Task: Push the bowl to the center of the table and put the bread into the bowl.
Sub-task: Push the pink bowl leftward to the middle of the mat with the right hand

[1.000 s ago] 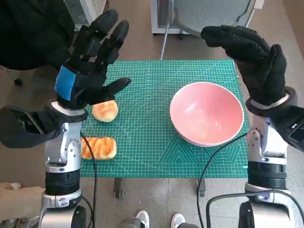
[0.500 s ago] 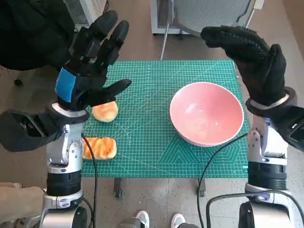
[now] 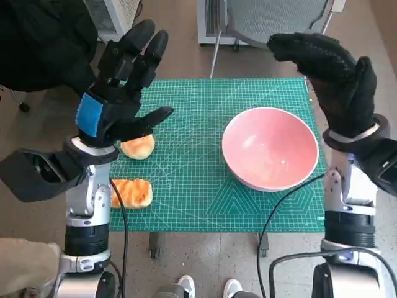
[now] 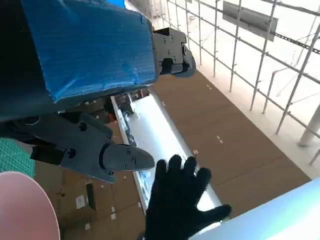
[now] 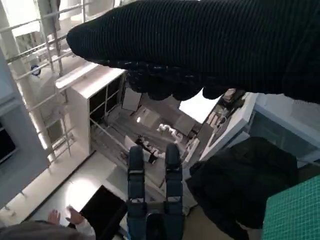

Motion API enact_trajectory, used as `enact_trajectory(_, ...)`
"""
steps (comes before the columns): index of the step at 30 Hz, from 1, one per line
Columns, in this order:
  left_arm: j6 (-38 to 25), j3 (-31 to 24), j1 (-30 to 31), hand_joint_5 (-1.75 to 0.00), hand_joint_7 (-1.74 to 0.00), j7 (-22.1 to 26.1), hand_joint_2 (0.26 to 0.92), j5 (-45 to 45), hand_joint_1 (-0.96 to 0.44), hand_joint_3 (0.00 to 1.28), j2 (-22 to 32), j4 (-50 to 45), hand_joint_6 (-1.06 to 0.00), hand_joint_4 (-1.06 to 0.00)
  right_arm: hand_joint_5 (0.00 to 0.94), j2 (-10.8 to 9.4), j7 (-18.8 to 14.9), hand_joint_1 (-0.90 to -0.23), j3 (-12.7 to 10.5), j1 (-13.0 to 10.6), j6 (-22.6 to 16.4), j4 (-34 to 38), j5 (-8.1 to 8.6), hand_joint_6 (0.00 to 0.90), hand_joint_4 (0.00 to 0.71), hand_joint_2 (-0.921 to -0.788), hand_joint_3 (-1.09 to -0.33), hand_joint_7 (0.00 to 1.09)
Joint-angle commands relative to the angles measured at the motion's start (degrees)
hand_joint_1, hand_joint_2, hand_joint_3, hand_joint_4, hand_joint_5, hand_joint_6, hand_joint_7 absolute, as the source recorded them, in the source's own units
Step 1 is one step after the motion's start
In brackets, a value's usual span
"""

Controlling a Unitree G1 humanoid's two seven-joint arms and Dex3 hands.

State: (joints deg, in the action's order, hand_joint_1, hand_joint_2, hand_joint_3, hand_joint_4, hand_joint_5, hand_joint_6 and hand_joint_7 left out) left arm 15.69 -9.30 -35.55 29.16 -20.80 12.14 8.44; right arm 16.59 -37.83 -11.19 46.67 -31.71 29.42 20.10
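Note:
The pink bowl [image 3: 270, 148] stands empty on the right half of the green cutting mat [image 3: 198, 180]. A round bread roll [image 3: 138, 146] lies on the mat's left part, partly hidden under my left hand. A second, longer glazed bread [image 3: 130, 193] lies at the mat's left front edge. My left hand [image 3: 121, 84], black with blue tape, hovers raised above the round roll with fingers spread and empty. My right hand [image 3: 335, 77] in the black glove is raised above the bowl's far right side, fingers extended, holding nothing. The left wrist view shows the bowl's rim [image 4: 22, 207] and my right hand [image 4: 180, 200].
A grey chair [image 3: 273, 18] and a white unit stand beyond the table's far edge. A chair draped with dark clothing [image 3: 37, 43] is at the far left, and a sleeve [image 3: 25, 264] at the lower left. Shoes [image 3: 186, 287] show below the table front. Cables hang beside both forearms.
My left arm has barely moved; the hand stays raised and spread. My right hand has barely shifted. Bowl and breads have not moved.

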Motion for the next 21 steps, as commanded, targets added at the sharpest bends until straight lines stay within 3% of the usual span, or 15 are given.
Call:
enact_trajectory(1,0.64,0.02,0.43,0.00,-0.47,0.34,0.921,-0.08,-0.23,0.23,0.16,0.08,0.00,-0.09,0.000,2.42,-0.15,-0.746,-2.34,1.05,-2.95,8.48,-0.59,0.250,0.190,-0.921,-0.842,0.00)
enact_trajectory(3,0.60,-0.02,0.44,0.00,-0.47,0.37,0.921,-0.15,-0.23,0.23,0.19,0.03,0.00,-0.09,0.000,2.78,-0.10,-0.750,-2.76,1.67,-4.08,10.70,-0.77,0.244,0.183,-0.921,-0.843,0.00)
enact_trajectory(12,-0.06,-0.17,0.30,0.00,-0.47,0.20,0.921,-0.42,-0.24,0.25,0.33,-0.39,0.00,-0.09,0.000,5.64,7.12,-0.757,-5.75,4.97,-8.21,25.77,-4.06,0.220,0.170,-0.921,-0.877,0.00)
enact_trajectory(21,0.02,-0.18,0.15,0.00,-0.46,0.53,0.921,-0.58,-0.25,0.25,0.25,0.39,0.00,-0.09,0.001,6.70,11.76,-0.741,-7.63,7.16,-9.00,36.28,-4.93,0.231,0.160,-0.921,-0.912,0.01)
